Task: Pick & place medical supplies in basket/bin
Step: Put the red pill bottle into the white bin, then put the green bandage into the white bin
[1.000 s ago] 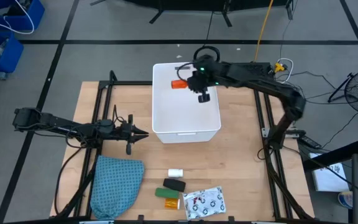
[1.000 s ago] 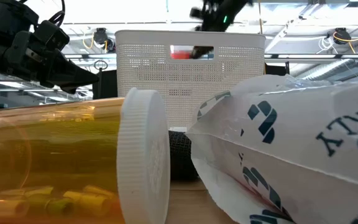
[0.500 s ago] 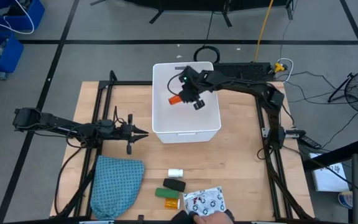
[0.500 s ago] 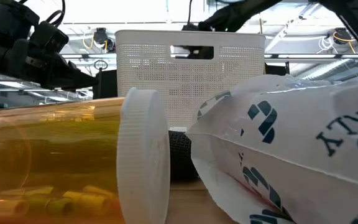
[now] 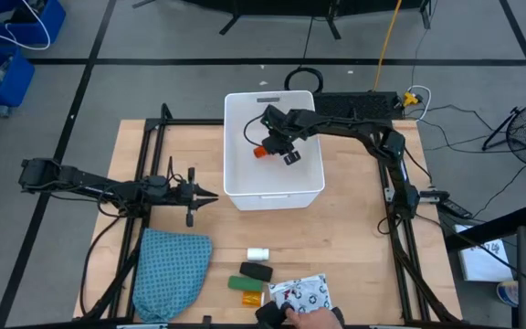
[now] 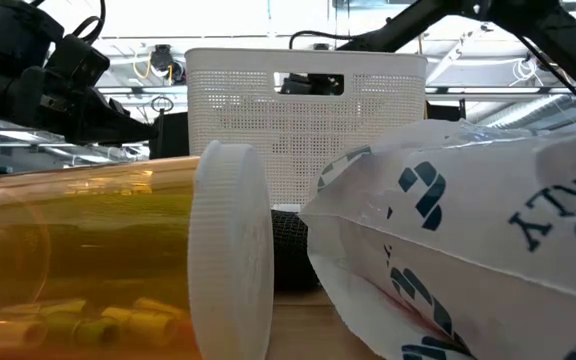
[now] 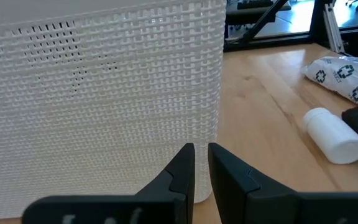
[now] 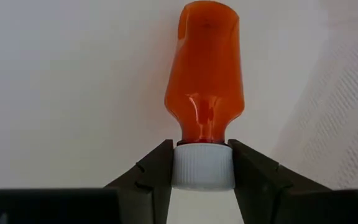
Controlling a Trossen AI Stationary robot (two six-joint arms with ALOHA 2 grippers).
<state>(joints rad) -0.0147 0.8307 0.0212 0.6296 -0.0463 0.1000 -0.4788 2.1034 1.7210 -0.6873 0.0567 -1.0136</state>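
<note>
My right gripper (image 5: 274,149) reaches down inside the white bin (image 5: 309,187) and is shut on the red bottle (image 5: 261,152) with the white cap, which fills the right wrist view as an orange-red bottle (image 8: 205,74). My left gripper (image 5: 210,196) waits slightly open just left of the bin's near corner, level with the bin wall (image 7: 104,93). The white bottle (image 5: 258,253), black oblong (image 5: 256,270), green block (image 5: 243,283), orange vial (image 5: 252,298) and patterned packet (image 5: 301,294) lie on the table near its near edge. My right gripper pinches the bottle's white cap (image 8: 202,165) between its two fingers, one on each side. The fingers come slanting down from the bin's far right. The bottle's body points straight away from them, its base toward the bin's left wall. I cannot tell whether it touches the bin's floor.
A teal-blue cloth (image 5: 170,272) lies left of the supplies. A person's hand (image 5: 307,320) shows at the near edge by the packet. In the low view the vial (image 6: 78,260) and packet (image 6: 468,240) block most of the foreground, with the bin (image 6: 306,130) behind.
My right gripper has carried the bottle from the bin's far part toward its middle and downward into it, turning as it went. It stays shut on the cap. A person's hand has come in at the near edge beside the packet.
</note>
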